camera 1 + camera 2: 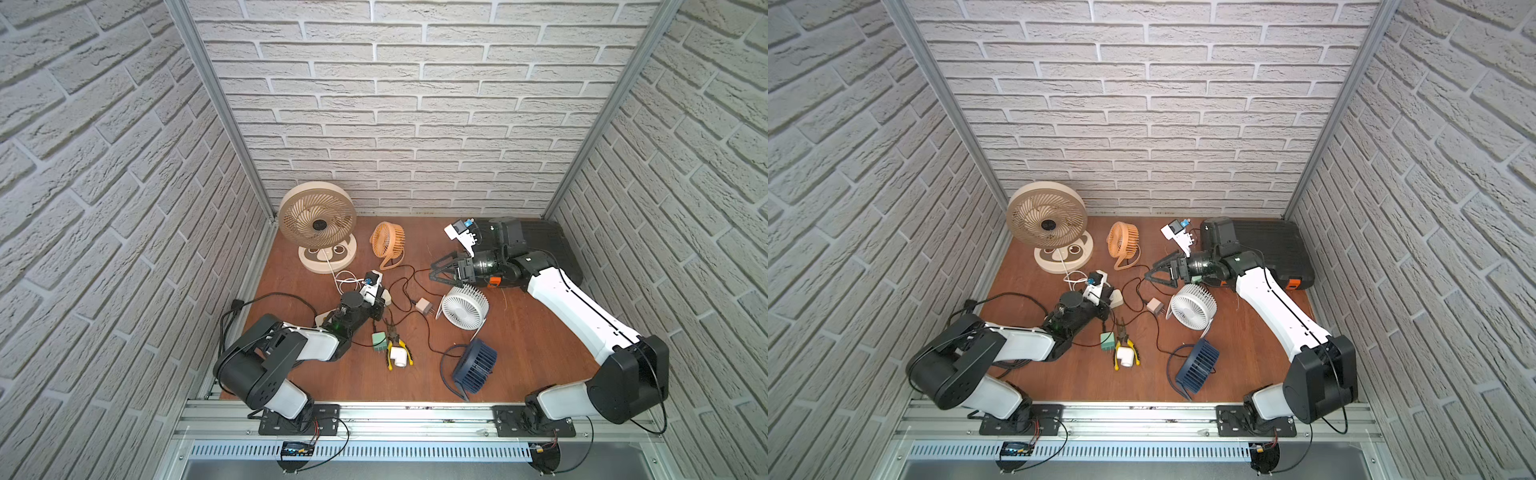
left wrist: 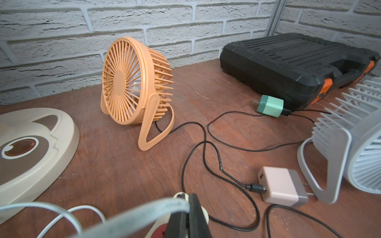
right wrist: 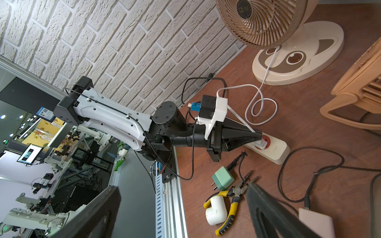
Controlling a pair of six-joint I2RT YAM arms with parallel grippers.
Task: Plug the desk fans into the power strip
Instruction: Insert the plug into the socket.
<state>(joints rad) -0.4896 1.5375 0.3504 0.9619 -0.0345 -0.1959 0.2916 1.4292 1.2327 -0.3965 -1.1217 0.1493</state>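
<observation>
Four desk fans are counted on the brown wooden table [image 1: 519, 365]: a large beige round fan on a panda-faced base [image 1: 318, 222] at eleven o'clock, a small orange fan [image 1: 388, 241] at twelve, a small white fan [image 1: 463, 307] near the middle and a small navy fan [image 1: 473, 365] at five. One cream-coloured power strip with red sockets [image 3: 276, 152] lies at nine o'clock, largely covered by the left gripper [image 3: 259, 138]. Its jaws are closed at one white plug [image 3: 260, 145] seated in a red socket. The right gripper [image 1: 433, 271] is held above the table, jaws wide apart, holding nothing.
</observation>
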